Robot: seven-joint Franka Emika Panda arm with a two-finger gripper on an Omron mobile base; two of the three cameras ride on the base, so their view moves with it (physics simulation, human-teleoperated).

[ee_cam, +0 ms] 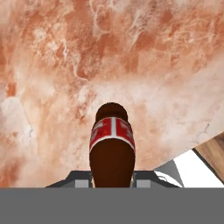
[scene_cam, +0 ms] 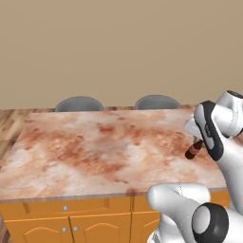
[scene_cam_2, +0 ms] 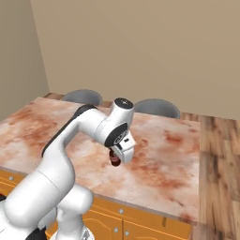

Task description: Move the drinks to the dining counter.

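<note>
A small dark-brown bottle [ee_cam: 112, 151] with a red and white label is clamped in the gripper [ee_cam: 112, 178], so the jaws are closed on it. What's inside can't be told, the glass is way too dark. In the hand view the bottle is seen from above along its length: rounded shoulders, a narrower dark end, and the label wrapped as a band round the body. In the left base view the bottle [scene_cam: 194, 150] is seen tilted, poking out below the gripper [scene_cam: 198, 142] over the right part of the desk [scene_cam: 95, 147]; whether it touches the stone or hangs just above it can't be made out. In the right base view it [scene_cam_2: 115, 158] is tucked under the white wrist, mostly hidden.

The desk is a wide slab of reddish-brown marbled stone, glossy-looking with pale cream veins and rusty blotches. Orange wooden cabinet doors [scene_cam: 66, 228] with small round knobs are seen under it. Two grey rounded chair backs [scene_cam: 79, 104] are seen behind the far edge. A wood-plank floor [scene_cam_2: 220, 154] is laid beside the desk, and a plain beige wall [scene_cam: 118, 47] is seen behind.
</note>
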